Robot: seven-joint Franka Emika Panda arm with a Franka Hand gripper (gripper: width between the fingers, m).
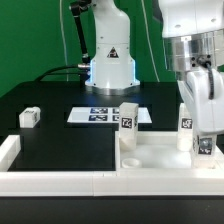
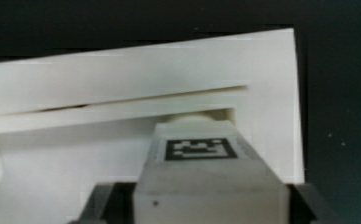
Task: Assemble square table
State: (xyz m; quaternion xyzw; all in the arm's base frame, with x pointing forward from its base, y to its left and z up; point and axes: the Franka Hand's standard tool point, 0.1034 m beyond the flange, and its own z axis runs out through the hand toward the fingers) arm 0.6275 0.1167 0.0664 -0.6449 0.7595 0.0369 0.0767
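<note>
We are clamping the tool (image 2: 198, 200) half-closed on a leg (image 2: 198, 150) over the slab (image 1: 160, 155); rigid, light, probably slick plastic, so we are gripping its flat sides.

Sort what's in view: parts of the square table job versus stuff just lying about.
Job:
- thick white plastic square tabletop slab
- white tagged leg block standing on the slab
- white tagged leg block in the pincer
- small white tagged leg block, loose on the black table

Lying about:
- flat white marker board
- long low white border wall
</note>
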